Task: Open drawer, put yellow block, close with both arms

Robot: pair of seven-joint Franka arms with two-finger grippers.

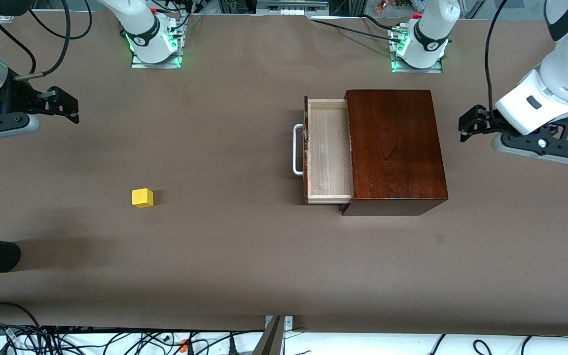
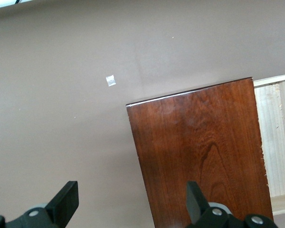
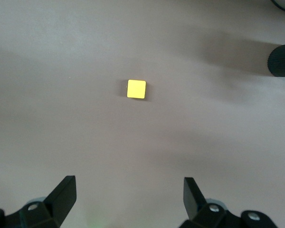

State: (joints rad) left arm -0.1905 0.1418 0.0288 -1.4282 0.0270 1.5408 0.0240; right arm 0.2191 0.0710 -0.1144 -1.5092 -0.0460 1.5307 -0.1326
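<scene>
Nearest the front camera: yellow block [image 1: 142, 197], alone on the brown table [image 1: 244, 266] toward the right arm's end, square on its base, nothing touching it. No long axis to speak of, a cube, so any pair of facing sides serves for a pinch; in the right wrist view seen squarely from above [image 3: 136, 89], slightly turned against the line between the fingers. Farther from that camera and toward the same end of the table: right gripper [image 1: 62, 104], up in the air over bare table, released, fingers spread wide and holding nothing. Block well apart from it, lying nearer the front camera and more toward the table's middle. Clearly the nearer arm for the pick, by a wide margin. Toward the left arm's end: drawer [image 1: 327, 150] already pulled out of the dark wooden box [image 1: 395, 145], pale interior showing and bare, white handle [image 1: 297, 149] facing the right arm's end of the table, so the opening lies on the block's side of the box. At that end, left gripper [image 1: 471, 123] draws away through the air beside the box, fingers [image 2: 66, 199] parted, grasping nothing. Likely next: descent of the right gripper over the block, a small wrist turn to square the fingers to its faces, then a carry toward the open drawer.
</scene>
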